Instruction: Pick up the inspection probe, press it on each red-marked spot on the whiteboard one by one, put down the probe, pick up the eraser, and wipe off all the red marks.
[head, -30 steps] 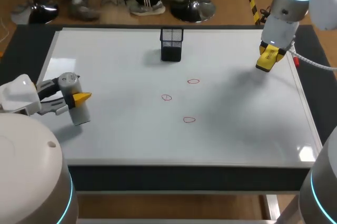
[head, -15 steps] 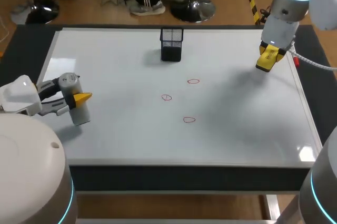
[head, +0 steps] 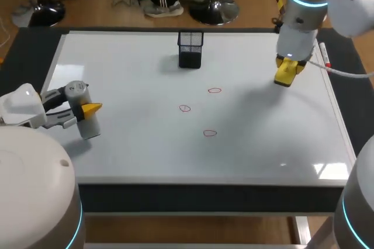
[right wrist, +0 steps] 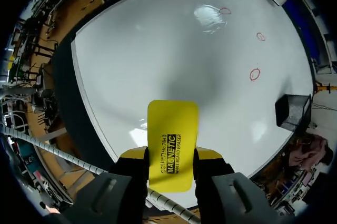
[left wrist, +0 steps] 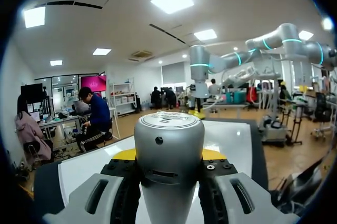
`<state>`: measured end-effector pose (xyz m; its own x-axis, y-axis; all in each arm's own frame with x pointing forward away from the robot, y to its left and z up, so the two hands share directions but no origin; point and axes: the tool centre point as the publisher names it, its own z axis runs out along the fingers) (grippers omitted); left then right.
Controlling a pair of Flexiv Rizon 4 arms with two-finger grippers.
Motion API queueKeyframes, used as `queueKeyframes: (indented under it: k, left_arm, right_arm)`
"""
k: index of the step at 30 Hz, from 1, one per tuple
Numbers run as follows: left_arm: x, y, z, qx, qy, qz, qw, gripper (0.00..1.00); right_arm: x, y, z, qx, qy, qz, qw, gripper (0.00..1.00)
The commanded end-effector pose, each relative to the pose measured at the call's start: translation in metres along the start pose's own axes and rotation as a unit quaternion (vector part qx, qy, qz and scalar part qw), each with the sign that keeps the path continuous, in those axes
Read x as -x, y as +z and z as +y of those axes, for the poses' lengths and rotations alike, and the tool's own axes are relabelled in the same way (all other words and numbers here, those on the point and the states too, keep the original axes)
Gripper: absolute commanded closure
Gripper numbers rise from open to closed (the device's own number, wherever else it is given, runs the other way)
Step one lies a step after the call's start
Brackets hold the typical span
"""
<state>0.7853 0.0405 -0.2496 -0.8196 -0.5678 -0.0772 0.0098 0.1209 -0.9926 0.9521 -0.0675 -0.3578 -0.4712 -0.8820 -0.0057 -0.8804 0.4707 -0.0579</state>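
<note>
The whiteboard [head: 128, 155] fills the tabletop, white and glossy, and both arms are over it. The right arm [head: 304, 9] comes in from the far right corner and hangs its wrist over the board's far right part. The left arm [head: 23, 106] lies low along the near left edge. Between them, at the far edge near the middle, stands a black mesh holder [head: 190, 49], upright. Now the left gripper [head: 86, 110]: it is clamped on the inspection probe [head: 87, 126], a silver-grey cylinder held nearly upright just inside the board's left edge, and from the wrist you see its round cap [left wrist: 168, 121] sitting squarely between the two fingers, yellow tips peeking out on either side. Its lower end hangs clear of the board. Over to the right gripper [head: 286, 68]: it grips the eraser [right wrist: 172, 140], a flat yellow block pinched from both sides and jutting out ahead of the fingers, above the white surface. Out in the middle of the board sit the three red marks, small rings: one farthest [head: 214, 90], one in between [head: 184, 108], one nearest [head: 210, 133], all well apart from probe and eraser alike.
</note>
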Motion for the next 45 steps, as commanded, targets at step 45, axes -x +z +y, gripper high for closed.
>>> queueKeyframes:
  k: [45]
  left_arm:
    - [0.0,0.0,-0.001,0.0,0.0,0.0,1.0,1.0]
  right_arm:
    - [0.216,0.017,0.233,0.016,-0.261,-0.026,0.965,1.0]
